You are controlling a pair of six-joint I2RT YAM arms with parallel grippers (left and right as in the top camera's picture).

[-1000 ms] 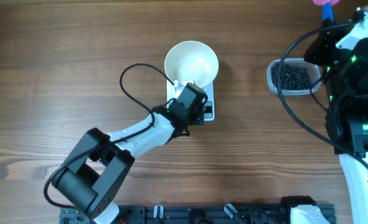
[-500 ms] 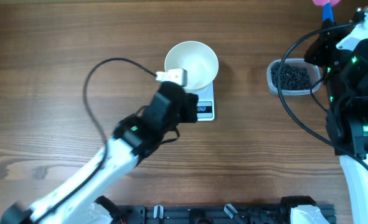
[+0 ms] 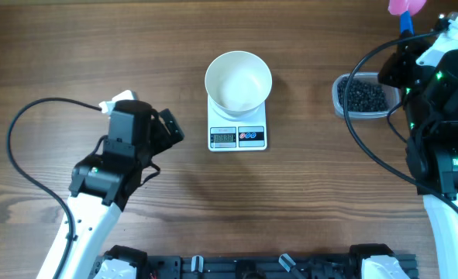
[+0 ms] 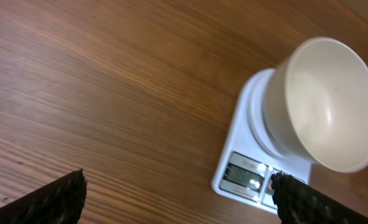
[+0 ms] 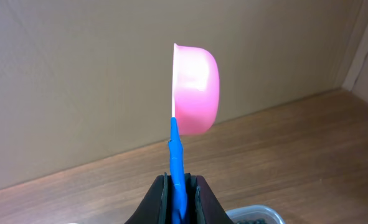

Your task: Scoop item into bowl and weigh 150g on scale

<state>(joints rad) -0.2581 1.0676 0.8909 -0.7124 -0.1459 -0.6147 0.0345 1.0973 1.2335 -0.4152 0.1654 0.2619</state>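
The white bowl [image 3: 239, 82] stands empty on the white scale [image 3: 238, 133]; the left wrist view shows the bowl [image 4: 324, 106] and the scale [image 4: 246, 177] ahead to the right. My left gripper [image 3: 170, 128] is open and empty over bare wood left of the scale, its fingertips [image 4: 65, 194] wide apart. At the far right, the item, black beads [image 3: 364, 96], fills a clear tub [image 3: 343, 99]. Just behind it my right gripper [image 3: 406, 37] is shut on the blue handle [image 5: 176, 155] of a pink scoop [image 5: 196, 87], held upright with its cup turned sideways.
A black cable [image 3: 27, 139] loops over the wood left of the left arm. The right arm's base and cables [image 3: 438, 132] fill the right edge beside the tub. The table's far edge meets a beige wall [image 5: 78, 74].
The left arm has pulled back from the scale to the left, and its jaws have gone from shut to open. The right arm and scoop have not moved.
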